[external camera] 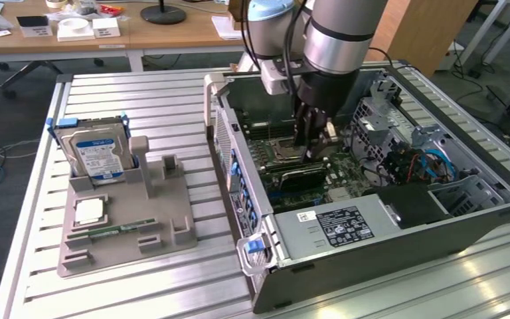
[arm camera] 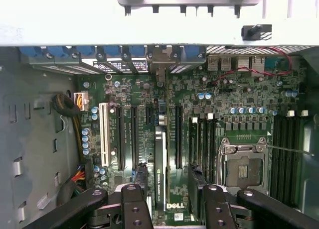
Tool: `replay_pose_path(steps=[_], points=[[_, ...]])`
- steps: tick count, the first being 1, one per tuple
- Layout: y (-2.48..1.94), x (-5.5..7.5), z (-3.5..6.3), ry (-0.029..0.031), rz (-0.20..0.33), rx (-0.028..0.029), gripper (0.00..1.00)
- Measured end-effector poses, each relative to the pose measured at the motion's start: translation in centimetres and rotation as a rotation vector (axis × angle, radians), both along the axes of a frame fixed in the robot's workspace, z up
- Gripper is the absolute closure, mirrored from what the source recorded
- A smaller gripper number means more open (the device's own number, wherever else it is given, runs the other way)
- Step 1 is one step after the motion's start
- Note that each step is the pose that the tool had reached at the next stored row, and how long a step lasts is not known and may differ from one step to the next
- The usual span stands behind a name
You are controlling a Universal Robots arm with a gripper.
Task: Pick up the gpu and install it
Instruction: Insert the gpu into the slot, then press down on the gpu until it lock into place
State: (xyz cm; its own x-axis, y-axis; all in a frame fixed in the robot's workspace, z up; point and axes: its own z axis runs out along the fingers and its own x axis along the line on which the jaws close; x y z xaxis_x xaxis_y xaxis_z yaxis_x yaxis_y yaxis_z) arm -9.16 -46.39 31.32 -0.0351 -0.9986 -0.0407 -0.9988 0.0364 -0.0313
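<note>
- The gpu (arm camera: 160, 171) stood on edge in a motherboard (arm camera: 199, 119) slot, between the two fingers (arm camera: 134, 209).
- The fingers stood apart, flanking the card without visibly clamping it.
- In the exterior view the gripper (external camera: 313, 149) reached down inside the open case (external camera: 397, 246), the gpu (external camera: 299, 174) just below it.
- At the case's 9 o'clock, a grey tray (external camera: 122, 226) on the table (external camera: 175, 100) held a hard drive (external camera: 98, 154) upright.
</note>
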Motion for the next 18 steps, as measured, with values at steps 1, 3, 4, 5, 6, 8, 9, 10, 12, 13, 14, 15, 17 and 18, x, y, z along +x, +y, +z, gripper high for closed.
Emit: replay_pose_path(steps=[1,3,4,5,6,8,9,10,12,13,14,15,17,18], points=[[0.0,0.0,0.21,0.0,0.0,0.0001,0.54],[0.0,0.0,0.61,0.0,0.0,0.0,0.54],[0.0,0.0,0.8,0.0,0.0,0.0,0.54],[0.0,0.0,1.0,0.0,0.0,0.0,0.54],[0.0,0.0,1.21,0.0,0.0,0.0,0.54],[0.0,0.0,1.52,0.0,0.0,0.0,0.54],[0.0,0.0,1.64,0.0,0.0,0.0,0.54],[0.0,0.0,1.66,-0.0001,0.0,0.0002,0.54],[0.0,0.0,1.67,0.0,0.0,0.0001,0.54],[0.0,0.0,1.67,0.0,0.0,0.0001,0.54],[0.0,0.0,1.67,0.0,0.0,0.0,0.54],[0.0,0.0,1.67,0.0,0.0,0.0001,0.54],[0.0,0.0,1.67,0.0,0.0,0.0,0.54],[0.0,0.0,1.67,0.0,0.0,0.0,0.54]])
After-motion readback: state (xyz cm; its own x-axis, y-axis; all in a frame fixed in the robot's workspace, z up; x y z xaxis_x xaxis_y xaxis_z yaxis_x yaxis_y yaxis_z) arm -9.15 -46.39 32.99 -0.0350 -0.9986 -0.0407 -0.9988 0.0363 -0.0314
